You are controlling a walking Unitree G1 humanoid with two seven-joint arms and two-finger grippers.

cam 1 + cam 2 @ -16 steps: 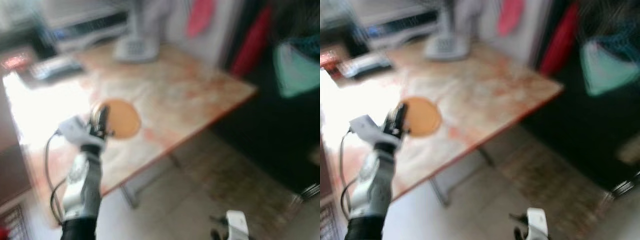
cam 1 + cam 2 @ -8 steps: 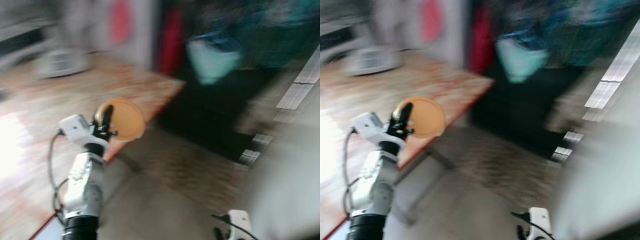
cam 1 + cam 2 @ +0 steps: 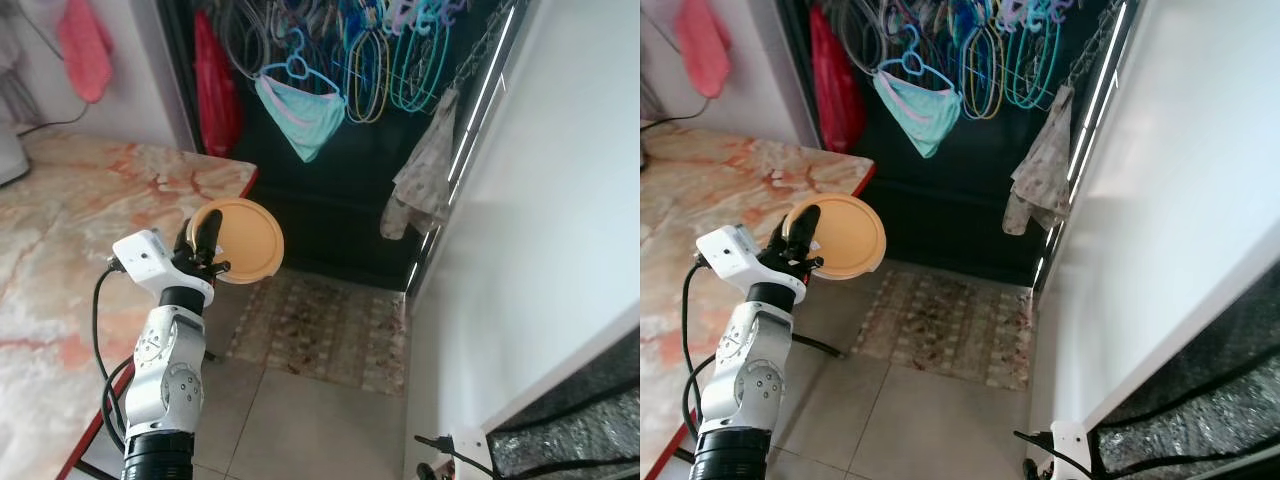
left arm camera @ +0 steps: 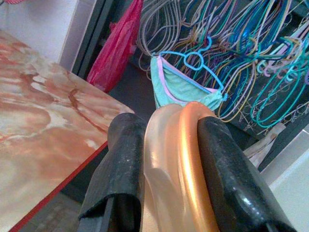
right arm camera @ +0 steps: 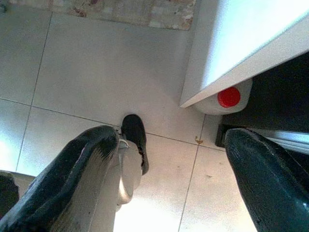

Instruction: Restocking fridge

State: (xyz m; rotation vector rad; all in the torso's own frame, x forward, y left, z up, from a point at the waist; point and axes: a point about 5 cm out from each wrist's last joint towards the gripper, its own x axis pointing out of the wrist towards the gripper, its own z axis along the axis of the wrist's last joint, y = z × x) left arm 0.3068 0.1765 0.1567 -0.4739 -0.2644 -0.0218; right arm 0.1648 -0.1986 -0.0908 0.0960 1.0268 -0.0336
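A round, shallow clear container with an orange lid (image 3: 245, 240) is held upright on its edge in my left gripper (image 3: 207, 228), which is raised in front of me beside the table's corner. In the left wrist view the two black fingers (image 4: 124, 159) press on either side of the container's rim (image 4: 186, 159). My right gripper (image 5: 169, 137) hangs low over the tiled floor, open with nothing between its fingers. The white wrist of my right arm (image 3: 468, 445) shows at the bottom.
A marble table (image 3: 60, 230) with a red edge stands on my left. Ahead is a dark recess with several hangers and cloths (image 3: 380, 50) and a patterned rug (image 3: 320, 330). A tall white panel (image 3: 560, 200) rises on the right. A white jug with a red cap (image 5: 227, 96) stands on the floor.
The camera has swung to the right, so the table has slid off to the left and the white panel has come into view. The container stays in my left gripper.
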